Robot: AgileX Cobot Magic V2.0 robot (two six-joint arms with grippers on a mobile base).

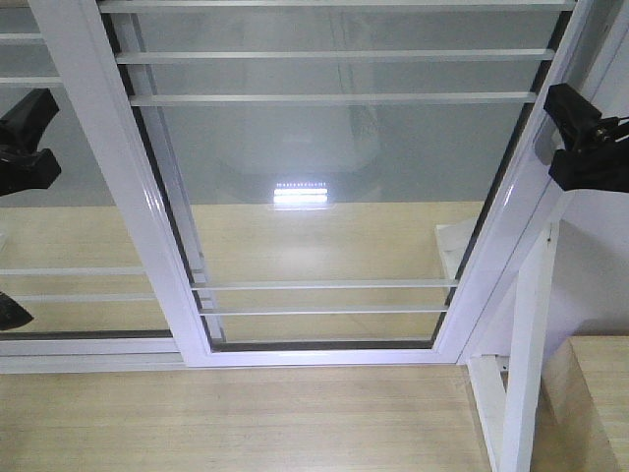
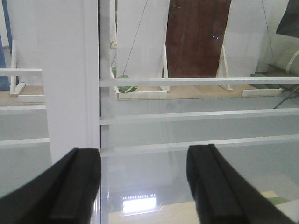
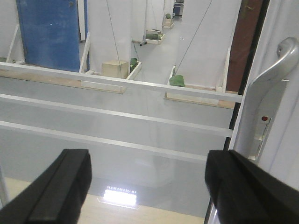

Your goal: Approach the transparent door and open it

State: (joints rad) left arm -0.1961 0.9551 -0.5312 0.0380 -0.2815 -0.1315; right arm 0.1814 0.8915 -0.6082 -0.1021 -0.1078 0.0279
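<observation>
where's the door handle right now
In the right wrist view, the grey handle sits far right on the transparent door frame, up and right of the right gripper.

The door [image 1: 324, 147] is clear glass in a glossy white frame [image 1: 147, 206], striped across with thin white bars [image 1: 334, 55]. At two o'clock in the right wrist view its handle [image 3: 281, 58] is matt grey, and the pale grey lock plate [image 3: 268, 105] under it carries one small red dot. The left hand [image 2: 144, 154] and right hand [image 3: 149, 161] are both black. The floor [image 1: 246, 413] is pale wood with fine straight grain. Through the glass show a blue panel [image 3: 49, 32] at ten o'clock and a dark red-brown panel [image 2: 196, 37] at one o'clock.
</observation>
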